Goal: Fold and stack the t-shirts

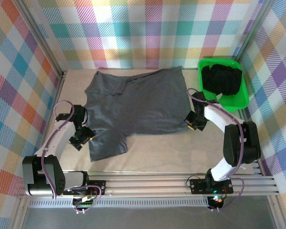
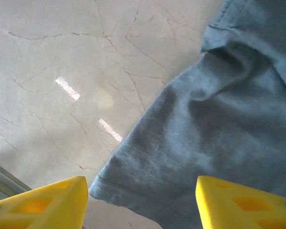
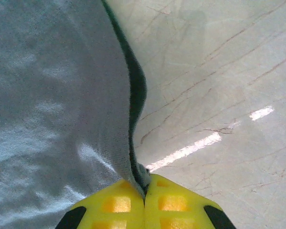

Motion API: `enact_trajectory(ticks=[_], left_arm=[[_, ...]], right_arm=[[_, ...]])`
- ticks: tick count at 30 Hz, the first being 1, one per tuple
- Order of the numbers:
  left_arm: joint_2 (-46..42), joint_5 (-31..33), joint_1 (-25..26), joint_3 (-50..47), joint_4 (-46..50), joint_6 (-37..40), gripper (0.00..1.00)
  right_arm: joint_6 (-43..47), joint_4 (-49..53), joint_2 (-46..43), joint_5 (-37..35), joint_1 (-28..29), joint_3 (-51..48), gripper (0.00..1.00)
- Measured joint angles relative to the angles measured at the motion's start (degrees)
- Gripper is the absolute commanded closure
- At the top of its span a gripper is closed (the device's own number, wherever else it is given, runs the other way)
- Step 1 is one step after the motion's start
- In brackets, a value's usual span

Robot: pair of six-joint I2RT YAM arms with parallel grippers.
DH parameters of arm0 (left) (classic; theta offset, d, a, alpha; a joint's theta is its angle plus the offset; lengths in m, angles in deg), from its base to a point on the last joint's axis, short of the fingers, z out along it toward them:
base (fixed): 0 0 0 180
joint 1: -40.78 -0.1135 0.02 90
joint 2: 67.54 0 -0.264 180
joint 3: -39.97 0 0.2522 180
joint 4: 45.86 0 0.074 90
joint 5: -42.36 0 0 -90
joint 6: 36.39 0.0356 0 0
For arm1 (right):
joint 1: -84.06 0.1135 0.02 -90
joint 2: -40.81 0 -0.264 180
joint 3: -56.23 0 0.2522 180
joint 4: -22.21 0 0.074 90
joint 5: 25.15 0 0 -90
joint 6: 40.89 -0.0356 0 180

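Within right tool (image 3: 144, 185), grey t-shirt (image 3: 52, 95) edge

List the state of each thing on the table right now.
Dark slate grey cloth t-shirt: spread out, unfolded.
Black cloth pile: bunched in green plastic tray.
Left tool: open, above the t-shirt's sleeve.
Right tool: shut on the t-shirt's edge.

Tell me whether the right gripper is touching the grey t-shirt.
Touching. The right wrist view shows the right gripper shut on the edge of the grey t-shirt, with cloth pinched between its tips.
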Motion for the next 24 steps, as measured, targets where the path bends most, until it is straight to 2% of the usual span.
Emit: enact_trajectory(ticks=[6, 14, 21, 24], left_arm=[[5.6, 0.3, -2.0, -0.1, -10.2, 2.6, 0.44], [17.2, -0.2, -4.0, 1.0, -21.0, 8.1, 0.43], [18.6, -1.3, -5.1, 2.1, -27.0, 10.8, 0.43], [18.8, -1.8, -5.1, 2.3, -29.1, 11.1, 0.49]], right_arm=[[1.9, -0.1, 1.0, 1.0, 0.0, 0.2, 1.00], [2.1, -0.2, 1.0, 2.1, 0.0, 0.2, 1.00], [2.1, -0.2, 1.0, 2.6, 0.0, 0.2, 1.00], [2.1, -0.1, 1.0, 2.8, 0.0, 0.2, 1.00]])
